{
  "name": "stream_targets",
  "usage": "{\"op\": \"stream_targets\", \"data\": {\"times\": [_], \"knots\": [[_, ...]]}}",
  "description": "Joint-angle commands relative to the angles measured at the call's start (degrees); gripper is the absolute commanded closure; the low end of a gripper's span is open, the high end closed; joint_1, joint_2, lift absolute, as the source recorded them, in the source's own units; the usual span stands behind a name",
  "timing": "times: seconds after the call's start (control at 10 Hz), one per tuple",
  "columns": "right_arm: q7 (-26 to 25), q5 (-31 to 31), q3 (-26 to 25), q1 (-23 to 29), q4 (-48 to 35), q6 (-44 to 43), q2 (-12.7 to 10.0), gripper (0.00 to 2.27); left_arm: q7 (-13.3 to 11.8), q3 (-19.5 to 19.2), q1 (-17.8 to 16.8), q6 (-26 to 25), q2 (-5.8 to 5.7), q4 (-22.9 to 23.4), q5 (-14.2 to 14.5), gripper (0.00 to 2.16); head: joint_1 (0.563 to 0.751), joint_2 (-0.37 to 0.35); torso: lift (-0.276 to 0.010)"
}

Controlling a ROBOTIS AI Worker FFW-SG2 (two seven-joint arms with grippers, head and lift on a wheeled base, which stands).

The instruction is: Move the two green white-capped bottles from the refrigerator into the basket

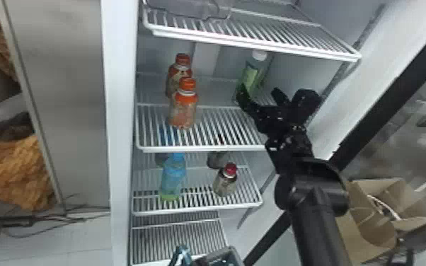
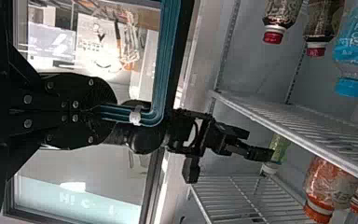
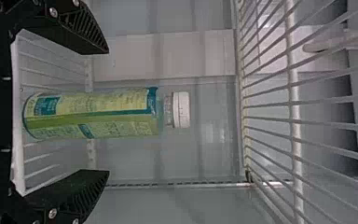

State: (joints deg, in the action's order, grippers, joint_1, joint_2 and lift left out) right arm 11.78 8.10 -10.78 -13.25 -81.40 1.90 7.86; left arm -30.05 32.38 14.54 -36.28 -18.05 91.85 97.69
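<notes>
Okay, my right gripper is wide apart, near the green white-capped bottle, which stands upright on the refrigerator shelf, right of two orange bottles; my left gripper is clamped on a teal handle.

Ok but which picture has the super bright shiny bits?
The left wrist view: glare whites out patches behind the left gripper. The head view has softer light in the refrigerator; the right wrist view lights the green bottle gently.
</notes>
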Motion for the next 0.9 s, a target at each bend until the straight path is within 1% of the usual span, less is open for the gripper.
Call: {"op": "stream_targets", "data": {"times": [0.0, 0.3, 0.4, 0.6, 0.7, 0.8], "knots": [[-0.62, -1.13, 0.38, -2.5, 3.57, 0.07, 0.32, 0.13, -0.01, 0.07, -0.2, 0.0, -0.06, -0.1, 0.0, 1.21, 0.695, -0.35, -0.004], [-1.76, -1.36, 1.75, -6.72, 9.61, 0.07, 0.67, 0.15, -0.01, 0.29, -0.49, 0.14, -0.06, -0.24, -0.11, 1.21, 0.695, -0.35, -0.004], [-1.85, -1.59, 3.01, -8.13, 11.16, 0.07, 0.84, 0.15, -0.01, 0.41, -0.63, 0.0, -0.06, -0.38, -0.23, 1.21, 0.695, -0.35, -0.004], [-3.25, -2.5, 3.35, -10.24, 14.4, -0.07, 0.84, 0.15, 0.08, 0.52, -0.77, 0.0, -0.06, -0.38, -0.11, 1.21, 0.695, -0.35, -0.004], [-3.34, -2.39, 3.24, -12.07, 17.63, -0.49, 0.84, 0.17, 0.08, 0.52, -0.91, 0.14, -0.06, -0.38, -0.11, 1.22, 0.695, -0.35, -0.004], [-3.78, -2.61, 3.58, -12.91, 18.76, -0.63, 0.84, 0.21, 0.08, 0.52, -0.91, 0.14, -0.15, -0.52, -0.23, 1.22, 0.695, -0.35, -0.004]]}}
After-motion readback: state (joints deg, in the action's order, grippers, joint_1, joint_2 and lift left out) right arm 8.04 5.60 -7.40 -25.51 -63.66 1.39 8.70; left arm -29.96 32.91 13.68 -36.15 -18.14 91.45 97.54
